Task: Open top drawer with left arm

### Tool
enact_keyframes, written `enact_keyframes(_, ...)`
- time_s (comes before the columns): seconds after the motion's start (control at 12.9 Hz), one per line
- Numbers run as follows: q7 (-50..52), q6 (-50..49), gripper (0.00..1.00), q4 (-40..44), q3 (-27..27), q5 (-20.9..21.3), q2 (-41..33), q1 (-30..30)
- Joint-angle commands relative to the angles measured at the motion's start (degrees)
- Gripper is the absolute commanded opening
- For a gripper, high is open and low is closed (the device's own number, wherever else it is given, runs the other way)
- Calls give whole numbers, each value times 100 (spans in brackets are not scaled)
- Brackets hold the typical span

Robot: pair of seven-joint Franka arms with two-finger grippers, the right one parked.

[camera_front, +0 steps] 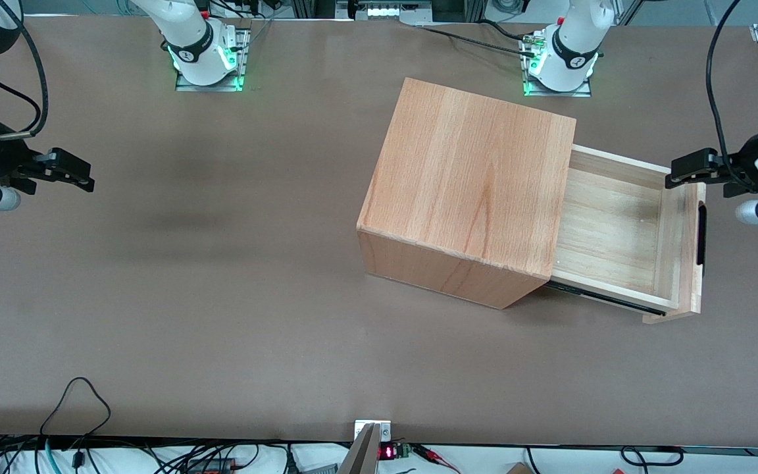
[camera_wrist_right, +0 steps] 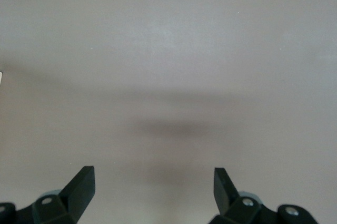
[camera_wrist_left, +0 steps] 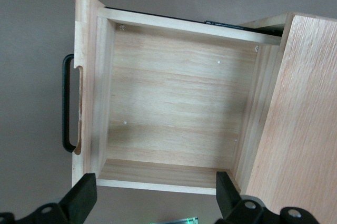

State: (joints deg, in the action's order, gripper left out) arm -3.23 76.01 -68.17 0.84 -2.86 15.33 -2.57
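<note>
The top drawer [camera_front: 616, 230] stands pulled well out of the beech cabinet [camera_front: 478, 178], its pale plank floor [camera_wrist_left: 174, 113] bare. Its long black bar handle [camera_front: 701, 234] runs along the front panel, facing the working arm's end of the table. My left arm's gripper [camera_front: 675, 174] hovers above the drawer's front panel, at the corner farther from the front camera. In the left wrist view the gripper [camera_wrist_left: 156, 195] is open, its black fingers [camera_wrist_left: 84, 195] spread wide over one drawer side wall, holding nothing. The handle [camera_wrist_left: 67, 103] is untouched.
The cabinet sits skewed on the brown table [camera_front: 221, 296]. Two arm bases [camera_front: 206, 52] [camera_front: 560, 59] are bolted along the table edge farthest from the front camera. The parked gripper [camera_front: 70, 172] hangs toward its own end. Cables [camera_front: 76, 401] lie at the near edge.
</note>
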Motion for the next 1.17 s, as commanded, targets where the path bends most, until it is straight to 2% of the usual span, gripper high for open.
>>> enact_keyframes(0.0,366,309,100,-882,65,180,-733,-147)
enact_keyframes(0.23,358,537,100,-1601,65,180,-1233,-112)
enact_keyframes(0.62,525,318,100,-1559,21,224,-1235,-103)
enact_keyframes(1.09,182,406,100,-1542,47,215,-1252,-86)
